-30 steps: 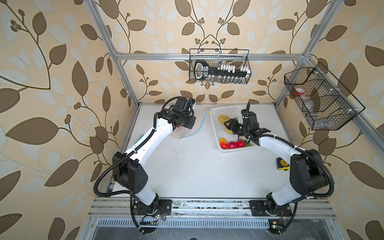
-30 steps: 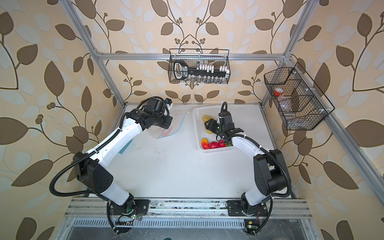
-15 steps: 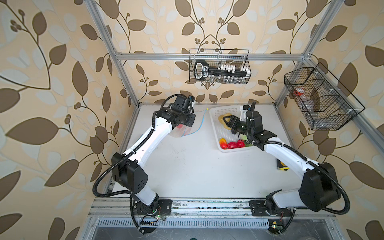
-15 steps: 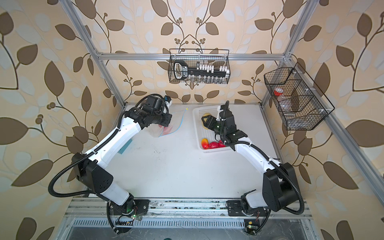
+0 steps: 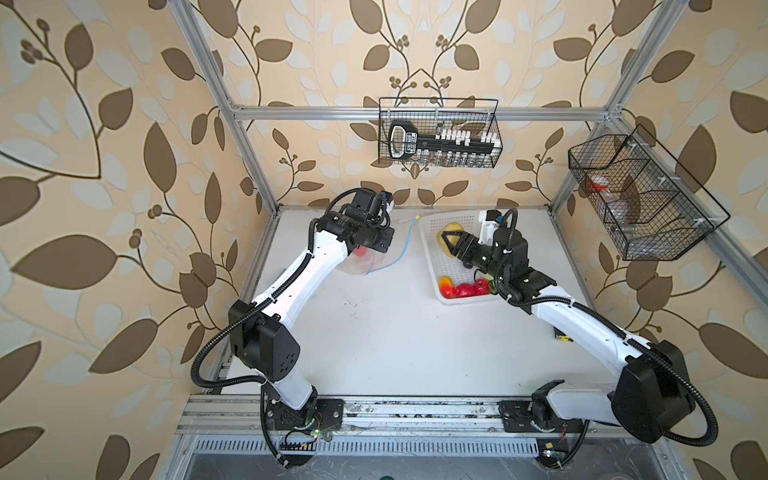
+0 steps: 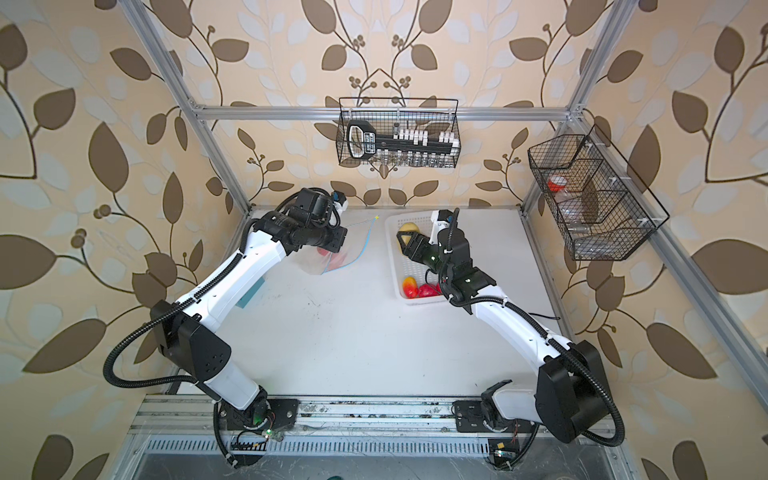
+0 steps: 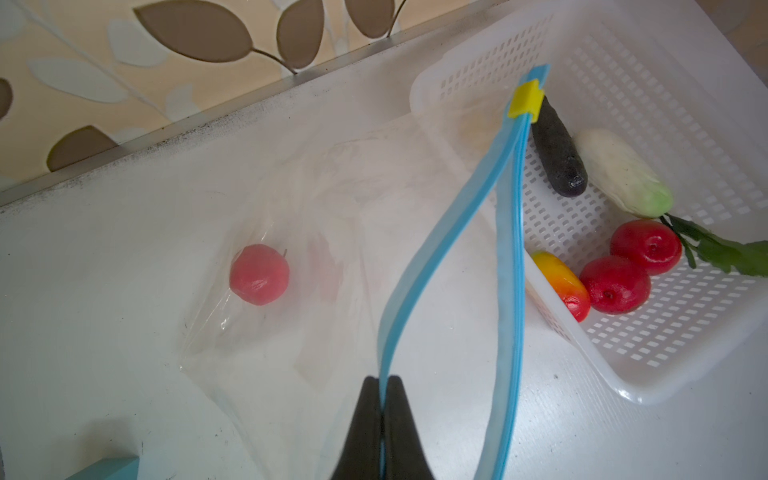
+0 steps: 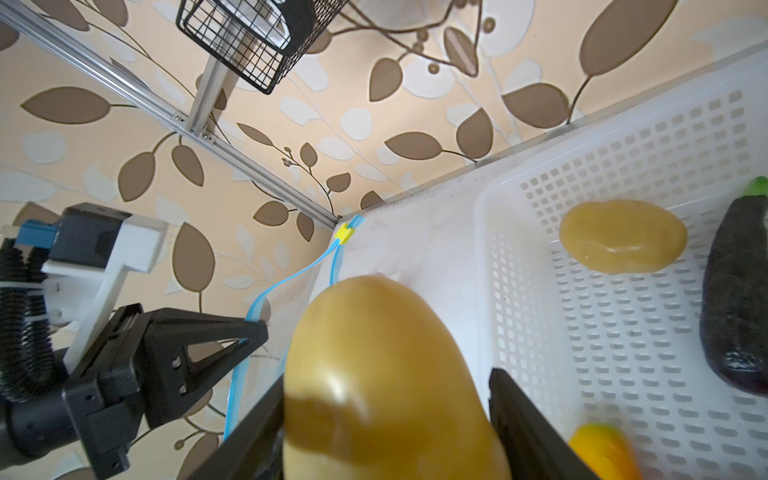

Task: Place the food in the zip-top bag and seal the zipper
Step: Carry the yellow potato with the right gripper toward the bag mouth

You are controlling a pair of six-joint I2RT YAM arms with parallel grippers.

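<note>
Left gripper (image 7: pixel 384 380): jaws pinched tight, pointing toward the right arm.
Right gripper (image 5: pixel 448 244): jaws spread, pointing left.

Judged a robotics lab test cell, not a lived-in room. Noted an aluminium profile frame (image 5: pixel 316 113) boxing in a white tabletop (image 5: pixel 395 340), with leaf-print wallpaper (image 5: pixel 104 124) on flat panels behind. Noted two white robot arms (image 5: pixel 291 286) bolted to a slotted metal rail (image 5: pixel 415 409) at the front, with exposed corrugated cable conduit (image 5: pixel 199 365). Noted wire baskets (image 5: pixel 436 137) hung on the frame.
</note>
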